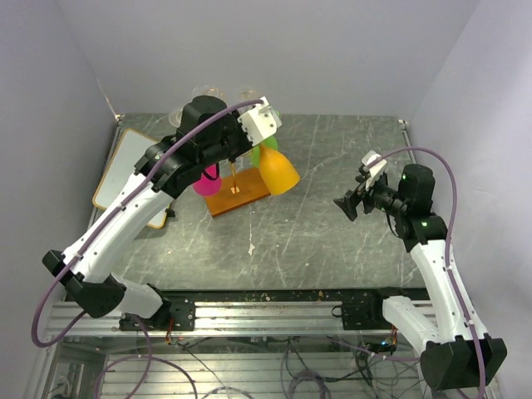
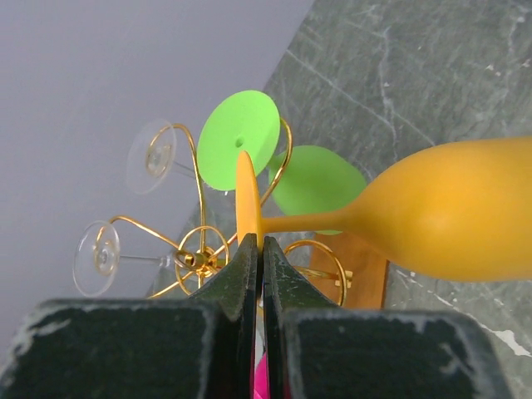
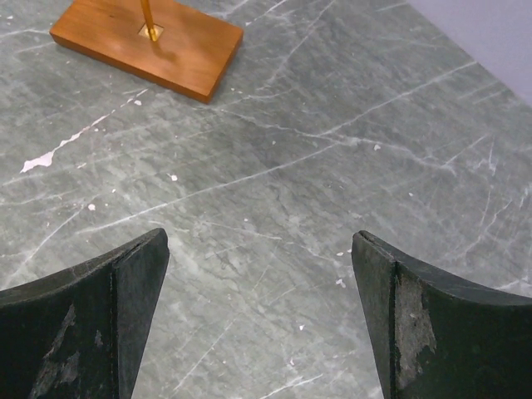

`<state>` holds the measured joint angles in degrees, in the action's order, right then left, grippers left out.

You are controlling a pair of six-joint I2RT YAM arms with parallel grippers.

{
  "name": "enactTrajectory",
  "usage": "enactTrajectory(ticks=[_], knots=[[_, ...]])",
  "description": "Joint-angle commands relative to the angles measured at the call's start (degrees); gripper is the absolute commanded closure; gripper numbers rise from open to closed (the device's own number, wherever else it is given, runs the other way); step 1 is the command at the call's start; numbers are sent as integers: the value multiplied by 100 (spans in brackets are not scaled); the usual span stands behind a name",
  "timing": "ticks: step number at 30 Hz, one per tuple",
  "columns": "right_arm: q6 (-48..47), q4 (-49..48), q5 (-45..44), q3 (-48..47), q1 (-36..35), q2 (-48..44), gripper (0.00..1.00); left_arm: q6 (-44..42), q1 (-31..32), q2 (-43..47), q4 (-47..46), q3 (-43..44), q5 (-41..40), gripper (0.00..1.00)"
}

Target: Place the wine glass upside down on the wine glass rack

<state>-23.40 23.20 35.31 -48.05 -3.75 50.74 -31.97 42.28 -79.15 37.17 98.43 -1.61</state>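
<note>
An orange wine glass [image 1: 278, 170] lies sideways in the air, its bowl [image 2: 457, 224] to the right and its stem level. My left gripper [image 2: 259, 241] is shut on the edge of its round foot [image 2: 247, 195], right beside the gold wire wine glass rack [image 2: 199, 253]. From above the left gripper [image 1: 239, 151] sits over the rack's orange-brown wooden base [image 1: 238, 198]. My right gripper [image 1: 347, 204] is open and empty over bare table; its fingers [image 3: 141, 274] show in the right wrist view, with the wooden base [image 3: 150, 41] far off.
A green glass [image 2: 320, 187] hangs upside down on the rack, its foot [image 2: 238, 140] on a scroll arm. Three clear glasses [image 2: 152, 156] [image 2: 96, 258] and a pink glass [image 1: 206, 183] hang there too. A white rounded board [image 1: 133, 166] lies at far left by the wall.
</note>
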Motion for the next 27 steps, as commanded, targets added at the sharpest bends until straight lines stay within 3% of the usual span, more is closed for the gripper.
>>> enactTrajectory(ticks=[1,14,27], knots=[[37,-147,201,103,73,-110,9,-209,61,-109,-145,249,-487,93],[24,-91,308,112,128,-144,8,-558,75,-214,-219,40,-1084,93],[-20,-57,362,137,170,-165,8,-399,73,-250,-277,-97,-856,93]])
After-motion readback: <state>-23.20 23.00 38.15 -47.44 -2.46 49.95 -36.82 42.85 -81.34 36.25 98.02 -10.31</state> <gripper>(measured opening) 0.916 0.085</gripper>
